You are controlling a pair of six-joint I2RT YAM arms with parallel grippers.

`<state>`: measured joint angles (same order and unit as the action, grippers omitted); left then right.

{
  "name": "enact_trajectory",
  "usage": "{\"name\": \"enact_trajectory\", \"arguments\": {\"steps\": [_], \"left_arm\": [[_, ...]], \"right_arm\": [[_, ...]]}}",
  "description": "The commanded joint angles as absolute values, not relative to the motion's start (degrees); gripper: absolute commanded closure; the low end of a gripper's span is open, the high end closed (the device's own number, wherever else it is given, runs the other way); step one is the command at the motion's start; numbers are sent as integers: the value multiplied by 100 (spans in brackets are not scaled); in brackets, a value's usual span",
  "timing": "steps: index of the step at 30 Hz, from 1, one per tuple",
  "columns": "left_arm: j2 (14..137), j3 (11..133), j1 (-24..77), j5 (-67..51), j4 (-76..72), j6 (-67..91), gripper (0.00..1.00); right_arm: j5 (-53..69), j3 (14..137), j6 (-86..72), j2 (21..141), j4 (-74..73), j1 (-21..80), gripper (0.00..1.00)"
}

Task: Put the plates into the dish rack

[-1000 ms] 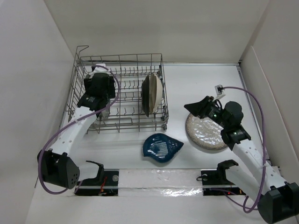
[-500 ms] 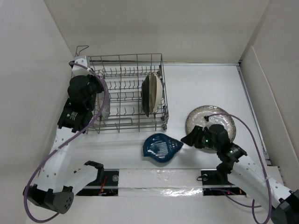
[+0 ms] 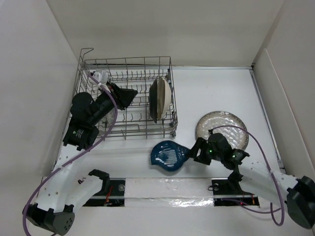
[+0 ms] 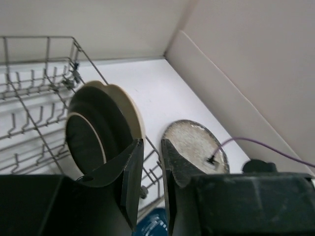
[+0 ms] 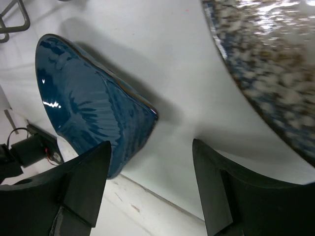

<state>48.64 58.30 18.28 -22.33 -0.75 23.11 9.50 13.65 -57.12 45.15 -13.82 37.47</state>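
The dish rack stands at the back left, and a dark plate and cream plates stand upright at its right end. My left gripper hovers over the rack's middle and points right. Its jaws stand a narrow gap apart with nothing between them. The dark blue shell dish lies flat on the table in front of the rack. My right gripper is low at its right tip and open, with the dish just ahead of the left finger. The speckled plate lies to the right.
White walls close in on the left, back and right, with a slanted panel along the right side. A pale strip runs along the near edge between the arm bases. Purple cables loop from both wrists.
The left arm swung from the rack's left side to over its middle; its jaws closed, then parted slightly. The right gripper left the speckled plate, dropped toward the blue dish and opened wider.
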Motion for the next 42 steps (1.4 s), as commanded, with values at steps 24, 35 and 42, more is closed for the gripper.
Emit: {"name": "enact_trajectory", "arguments": {"steps": [24, 35, 42], "left_arm": [[5114, 5318, 1837, -4979, -1931, 3424, 55], [5711, 6695, 2247, -4033, -1333, 2967, 43], [6504, 8481, 3437, -2374, 447, 1654, 37]], "right_arm": [[-737, 1818, -6118, 4951, -1510, 4324, 100], [-546, 4654, -4756, 3314, -3277, 3981, 100], [515, 5958, -3973, 3769, -3069, 3358, 100]]}}
